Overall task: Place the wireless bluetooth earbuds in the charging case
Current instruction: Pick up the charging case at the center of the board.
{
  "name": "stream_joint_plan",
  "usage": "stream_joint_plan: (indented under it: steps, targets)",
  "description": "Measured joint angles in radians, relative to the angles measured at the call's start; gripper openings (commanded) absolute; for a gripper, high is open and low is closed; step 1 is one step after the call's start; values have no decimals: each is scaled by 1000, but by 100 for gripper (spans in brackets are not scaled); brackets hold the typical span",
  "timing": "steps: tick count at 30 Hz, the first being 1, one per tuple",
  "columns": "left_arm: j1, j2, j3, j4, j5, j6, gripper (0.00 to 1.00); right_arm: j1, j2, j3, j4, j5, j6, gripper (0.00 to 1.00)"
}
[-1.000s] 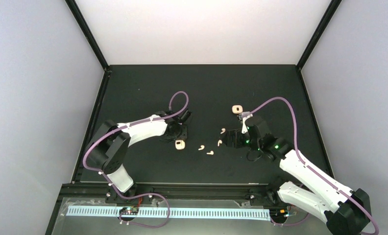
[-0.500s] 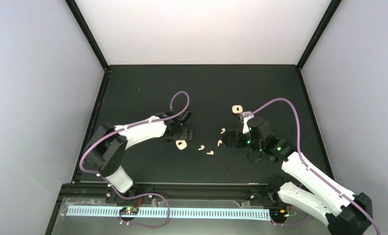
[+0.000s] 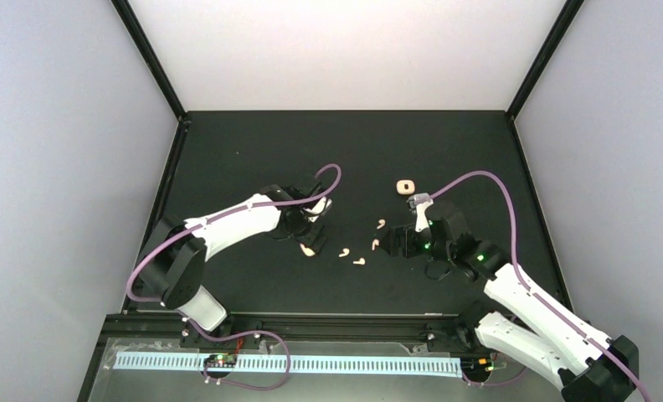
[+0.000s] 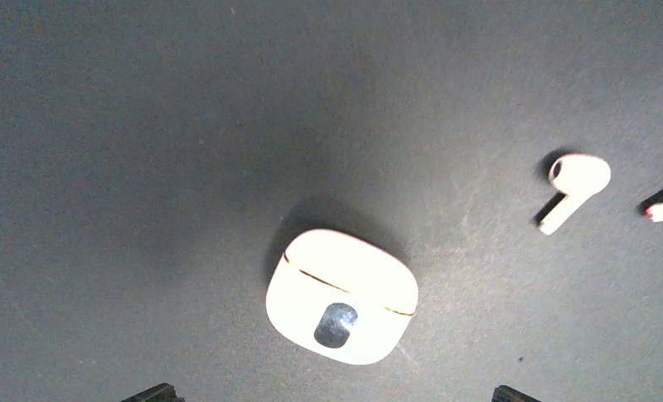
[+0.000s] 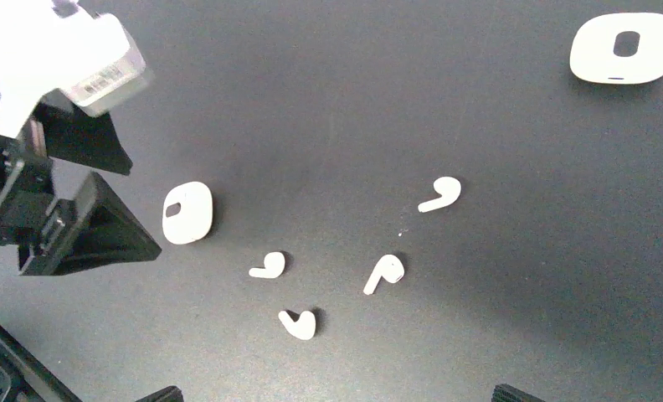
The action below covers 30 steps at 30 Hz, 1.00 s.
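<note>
Left end effector [image 3: 313,235] released case [image 4: 342,297], earbud [image 4: 573,188] stem lower-left

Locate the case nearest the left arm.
Top view: the case lies left of centre, at the tip of the left arm, the closest earbud just to its right.

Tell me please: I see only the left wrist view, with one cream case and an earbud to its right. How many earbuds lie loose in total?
Observer: Four earbuds lie loose, grouped to the right of your case.
Operator: Is there any other case?
Observer: Yes, a second case lies farther back, beyond the earbuds, apart from them.
</note>
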<state>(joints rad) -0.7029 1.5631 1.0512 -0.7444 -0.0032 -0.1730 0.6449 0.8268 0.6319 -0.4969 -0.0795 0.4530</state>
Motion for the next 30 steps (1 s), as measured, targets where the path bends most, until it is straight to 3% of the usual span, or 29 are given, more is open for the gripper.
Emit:
stream_joint_plan:
  steps: [19, 30]
  targets:
    - [-3, 183, 26, 15, 113, 16, 99, 0, -77, 3, -35, -10, -4, 97]
    - [-39, 190, 28, 56, 150, -6, 95, 0, -90, 3, -47, -9, 2, 97]
